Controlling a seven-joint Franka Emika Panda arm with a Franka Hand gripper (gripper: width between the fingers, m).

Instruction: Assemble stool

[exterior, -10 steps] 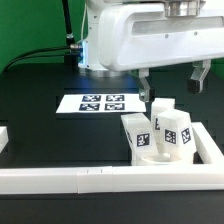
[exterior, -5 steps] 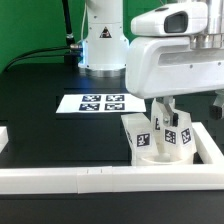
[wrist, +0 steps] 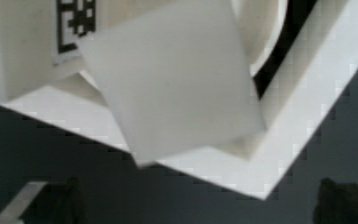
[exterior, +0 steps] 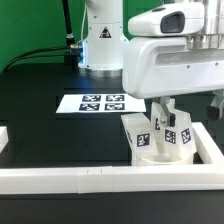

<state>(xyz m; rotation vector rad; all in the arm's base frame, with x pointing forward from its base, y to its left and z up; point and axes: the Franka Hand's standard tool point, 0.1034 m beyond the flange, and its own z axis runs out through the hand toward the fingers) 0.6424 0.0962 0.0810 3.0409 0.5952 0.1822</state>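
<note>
Black worktop [exterior: 40, 110] w/ white border rails [exterior: 60, 178] along its edge; marker board [exterior: 100, 102] lies flat near the arm's base. Stool parts sit nearer the camera than the marker board, toward the exterior view's right, in the rail corner: seat [exterior: 160, 153] low on the worktop, three leg blocks [exterior: 136, 133] standing on it, tags facing out. Gripper [exterior: 168, 108] hangs just above the blocks; jaws open, nothing visibly gripped. Wrist view shows a white block [wrist: 167, 80] close up. Judged: legs look socketed, stool prob. near done; seating check left.
</note>
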